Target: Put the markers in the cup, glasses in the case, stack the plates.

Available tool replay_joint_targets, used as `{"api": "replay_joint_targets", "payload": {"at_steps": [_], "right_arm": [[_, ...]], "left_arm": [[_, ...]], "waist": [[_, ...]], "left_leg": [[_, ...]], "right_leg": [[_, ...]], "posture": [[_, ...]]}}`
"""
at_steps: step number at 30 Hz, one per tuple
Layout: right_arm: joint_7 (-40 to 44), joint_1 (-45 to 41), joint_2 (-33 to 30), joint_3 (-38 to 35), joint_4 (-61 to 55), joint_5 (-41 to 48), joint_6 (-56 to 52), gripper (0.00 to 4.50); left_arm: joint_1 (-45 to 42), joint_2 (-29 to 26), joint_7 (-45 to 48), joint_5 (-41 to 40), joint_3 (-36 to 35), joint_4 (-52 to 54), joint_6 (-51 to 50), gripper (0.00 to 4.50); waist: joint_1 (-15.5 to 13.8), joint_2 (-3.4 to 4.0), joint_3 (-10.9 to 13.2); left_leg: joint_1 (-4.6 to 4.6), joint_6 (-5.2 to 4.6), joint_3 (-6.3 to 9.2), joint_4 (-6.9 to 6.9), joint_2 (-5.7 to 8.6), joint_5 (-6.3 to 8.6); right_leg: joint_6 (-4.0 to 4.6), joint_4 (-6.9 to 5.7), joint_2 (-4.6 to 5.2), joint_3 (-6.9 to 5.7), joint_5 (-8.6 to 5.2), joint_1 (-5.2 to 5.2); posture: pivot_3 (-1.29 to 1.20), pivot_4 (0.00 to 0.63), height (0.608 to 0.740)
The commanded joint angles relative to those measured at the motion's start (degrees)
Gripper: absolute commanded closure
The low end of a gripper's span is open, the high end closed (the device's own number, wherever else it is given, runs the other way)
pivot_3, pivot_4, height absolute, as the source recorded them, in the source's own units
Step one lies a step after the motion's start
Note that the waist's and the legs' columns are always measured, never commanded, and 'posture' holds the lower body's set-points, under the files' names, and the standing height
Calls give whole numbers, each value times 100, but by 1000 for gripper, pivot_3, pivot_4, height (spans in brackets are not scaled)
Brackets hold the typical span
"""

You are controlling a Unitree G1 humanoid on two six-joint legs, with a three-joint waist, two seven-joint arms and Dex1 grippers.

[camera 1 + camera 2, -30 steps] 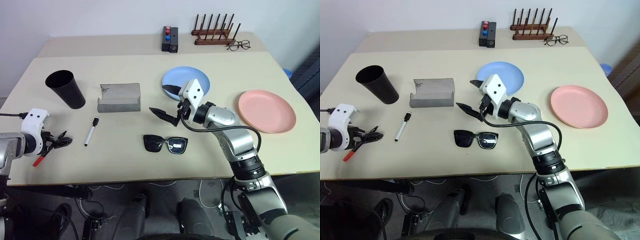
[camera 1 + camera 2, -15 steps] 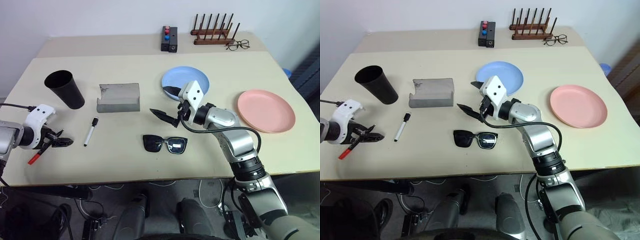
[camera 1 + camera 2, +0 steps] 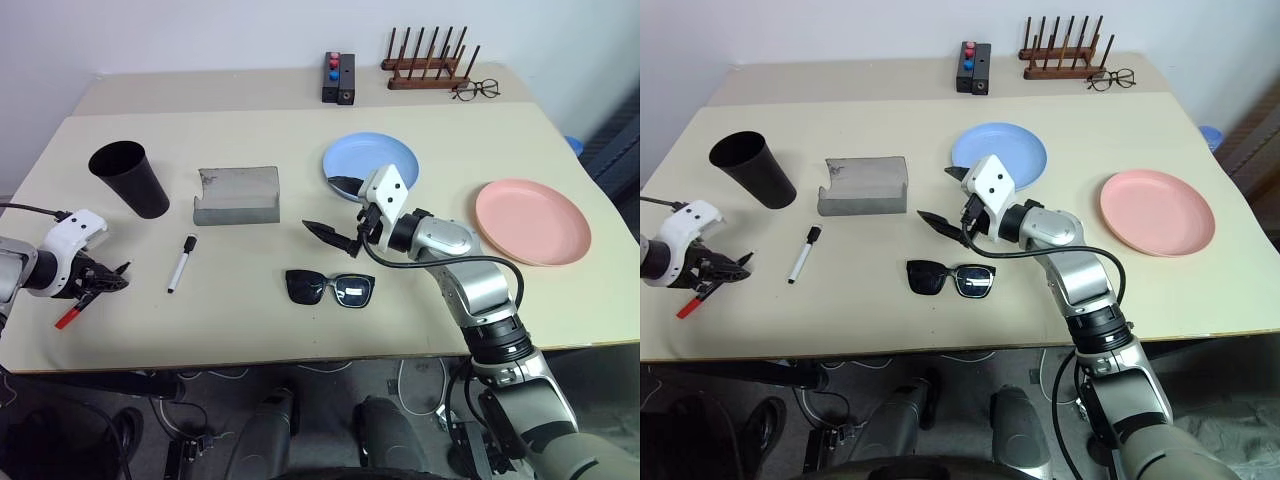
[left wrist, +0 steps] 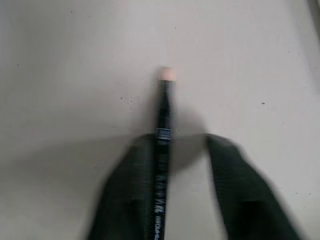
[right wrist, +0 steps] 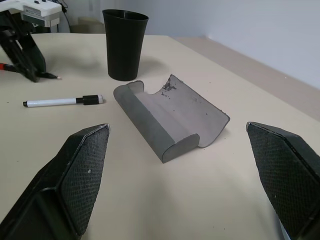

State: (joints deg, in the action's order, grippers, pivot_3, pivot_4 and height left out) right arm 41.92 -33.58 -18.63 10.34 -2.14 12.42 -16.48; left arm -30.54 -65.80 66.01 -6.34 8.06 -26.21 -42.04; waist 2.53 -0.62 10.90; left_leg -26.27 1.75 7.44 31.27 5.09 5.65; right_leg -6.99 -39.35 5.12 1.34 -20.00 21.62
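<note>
Beige surface (image 3: 250, 330) carries everything: the black cup (image 3: 130, 178) stands upright near its far left, and the grey case (image 3: 238, 195) lies open just to the right of the cup. A white-barrelled marker (image 3: 182, 263) with a black cap lies in front of the case, apart from it. The black sunglasses (image 3: 331, 288) rest near the middle of the surface, folded. The light blue plate (image 3: 371, 161) sits behind the right arm and the salmon pink plate (image 3: 533, 221) lies well to the right, the two apart and not stacked. The left pincer (image 3: 103, 281) is low over the near left edge, its black fingers drawn nearly together around a dark-barrelled pen with a red end (image 3: 68, 319); in the left wrist view the pen (image 4: 161, 165) runs against one finger (image 4: 122, 200) while a gap remains beside the other, so a firm hold cannot be told. The right pincer (image 3: 335, 213) hangs above the surface between the case and the blue plate, jaws spread wide and holding nothing, facing the case (image 5: 170, 117). At the far edge stand a wooden peg rack (image 3: 427, 66), wire-framed spectacles (image 3: 477, 91) and a small black box (image 3: 339, 78)
</note>
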Motion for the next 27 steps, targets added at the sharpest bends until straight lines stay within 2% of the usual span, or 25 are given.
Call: {"api": "replay_joint_targets", "payload": {"at_steps": [1,10,15,17,20,22,24,27], "right_arm": [[-1,-50,-12,-68,-234,17,34,0],[1,-61,18,-46,-191,-23,75,0],[15,-111,-20,-165,-51,2,163,0],[62,-128,-70,-233,38,33,217,0],[199,-217,-76,-463,165,333,114,0],[196,-281,-37,-572,244,403,146,0],[185,-306,1,-626,289,418,208,0],[152,-297,71,-728,307,501,202,0]], "left_arm": [[37,64,68,108,59,-65,-65,4469],[170,4,177,-116,-260,518,-299,4469],[-211,372,183,-1025,-1201,1448,-447,4469],[-334,566,60,-1194,-1487,1643,-109,4469],[-476,892,-47,-1173,-1731,1725,1270,4469],[-630,1057,-175,-1229,-1866,1683,1590,4469],[-774,1203,-329,-1223,-1980,1590,2041,4469],[-1217,1560,-1070,-1120,-2235,1004,2773,4469]], "waist": [[1,0,0],[2,0,0],[-51,-10,2],[-46,-12,1],[-23,-11,2],[-5,-11,2],[8,-11,2],[2,-12,2]], "left_leg": [[0,0,0,0,0,0],[1,0,0,1,0,0],[-2,2,11,7,0,-2],[-4,2,15,14,1,-2],[-4,2,13,13,1,-2],[-4,4,12,12,0,-4],[-4,5,10,12,-1,-5],[-4,6,12,11,-2,-6]], "right_leg": [[0,0,0,0,0,0],[0,-2,0,0,0,-4],[0,0,0,-10,0,-7],[-1,2,-1,-13,0,-12],[0,0,0,-12,1,-20],[0,-2,-1,-12,1,-25],[0,-4,-4,-10,1,-24],[0,-8,-7,-10,1,-22]], "posture": [[0,150,740],[0,150,740],[0,150,740],[0,150,740],[0,150,740],[0,150,740],[0,150,740],[0,150,740]]}}
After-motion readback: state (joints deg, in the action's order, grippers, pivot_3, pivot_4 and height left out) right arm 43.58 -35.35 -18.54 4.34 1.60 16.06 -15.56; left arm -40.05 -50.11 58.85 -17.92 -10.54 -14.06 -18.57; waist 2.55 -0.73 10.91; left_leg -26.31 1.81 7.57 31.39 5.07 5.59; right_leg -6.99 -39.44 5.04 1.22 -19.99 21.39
